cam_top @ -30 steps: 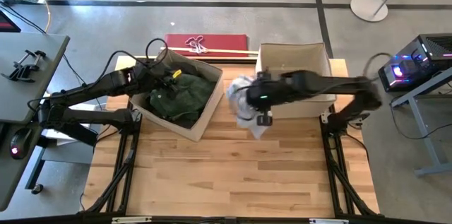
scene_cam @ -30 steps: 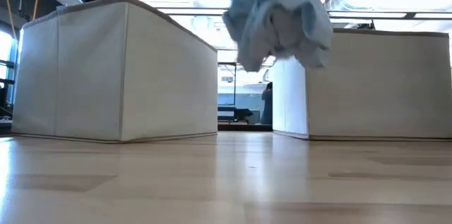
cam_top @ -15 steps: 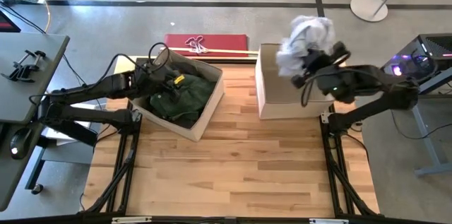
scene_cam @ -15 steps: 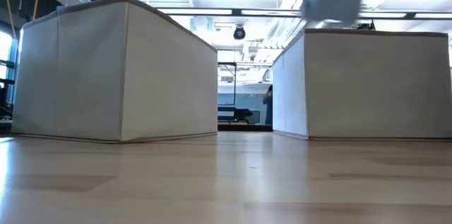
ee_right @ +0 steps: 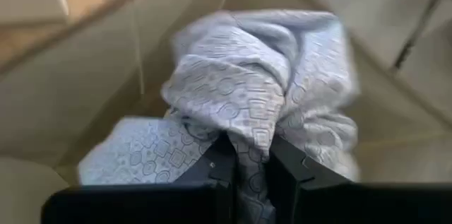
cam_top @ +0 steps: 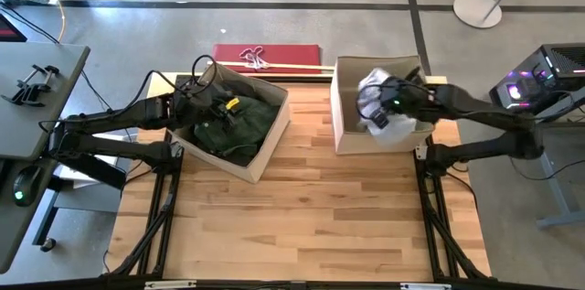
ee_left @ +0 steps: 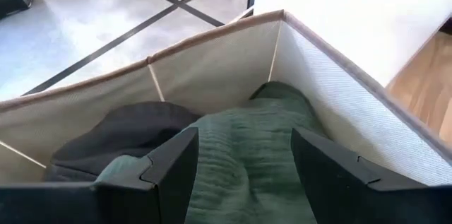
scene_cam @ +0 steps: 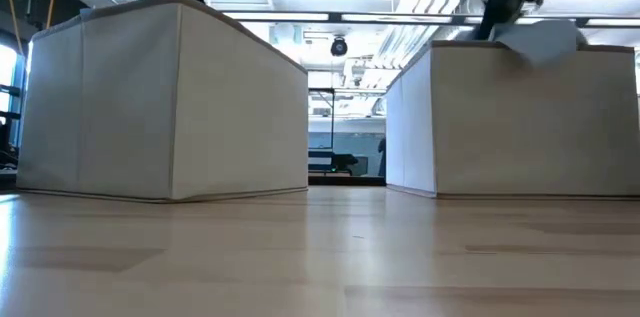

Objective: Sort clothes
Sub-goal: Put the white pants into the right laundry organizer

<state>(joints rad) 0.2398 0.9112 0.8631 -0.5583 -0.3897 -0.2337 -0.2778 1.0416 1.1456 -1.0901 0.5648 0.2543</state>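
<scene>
A light grey-white patterned garment (cam_top: 370, 84) is in my right gripper (cam_top: 388, 107) over the right beige box (cam_top: 340, 139). In the low view a part of it (scene_cam: 545, 39) shows just above the box rim. My left gripper (ee_left: 244, 174) is open inside the left beige box (cam_top: 260, 160), its fingers just above a dark green garment (ee_left: 247, 153). Whether they touch it I cannot tell. A dark grey-brown garment (ee_left: 131, 128) lies beside the green one in that box. The plaid shirt and the small black garment are out of view. My right gripper pinches a bunched fold of the patterned garment (ee_right: 248, 139) between its two shut fingers (ee_right: 220, 171). The cloth is gathered in several layers and bulges out past the fingertips, at the right box's rim. Whether it rests on the box floor is hidden.
The two beige boxes stand at the table's far side with a gap of bare wood (cam_top: 311, 134) between them. A red flat case (cam_top: 267, 54) lies beyond the far edge. The near half of the wooden table (cam_top: 302, 226) is bare.
My right gripper has carried the light garment from the gap between the boxes up and toward the table's right and far side, over the right box, then down to its rim. The garment still hangs in a bundle, now at the height of the box rim.
</scene>
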